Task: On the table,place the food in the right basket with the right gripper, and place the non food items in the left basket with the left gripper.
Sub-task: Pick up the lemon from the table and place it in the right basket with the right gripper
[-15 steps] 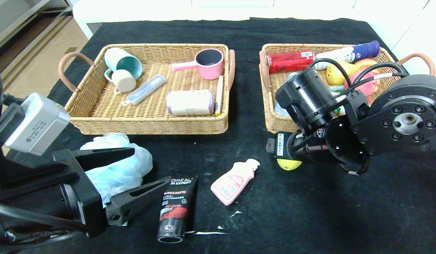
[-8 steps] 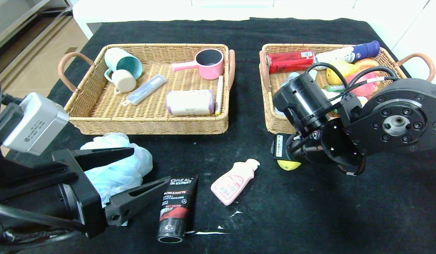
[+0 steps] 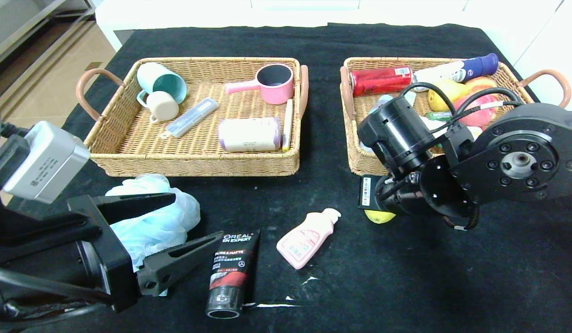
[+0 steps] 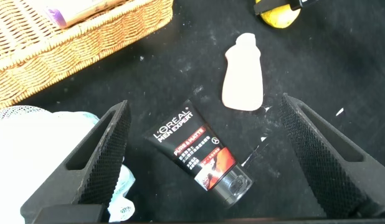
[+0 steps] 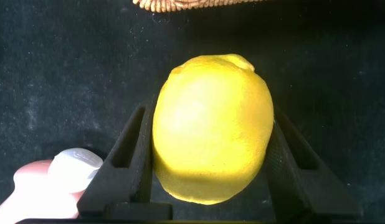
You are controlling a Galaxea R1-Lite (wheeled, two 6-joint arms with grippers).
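A yellow lemon lies on the black cloth just in front of the right basket. My right gripper is shut on the lemon, with a pad pressed against each side. From the head view only the lemon's lower edge peeks out under the wrist. My left gripper hangs open at the front left, over a black face-wash tube. A pink bottle lies between the two arms. A pale blue bath puff rests beside the left finger.
The left basket holds two cups, a pink pan and a white roll. A red can, a blue-capped bottle and fruit lie in the right basket. White scuffs mark the cloth near the tube.
The right gripper's fingers have closed in onto the lemon, and the right arm has dropped slightly lower. The left arm has stayed still and open.
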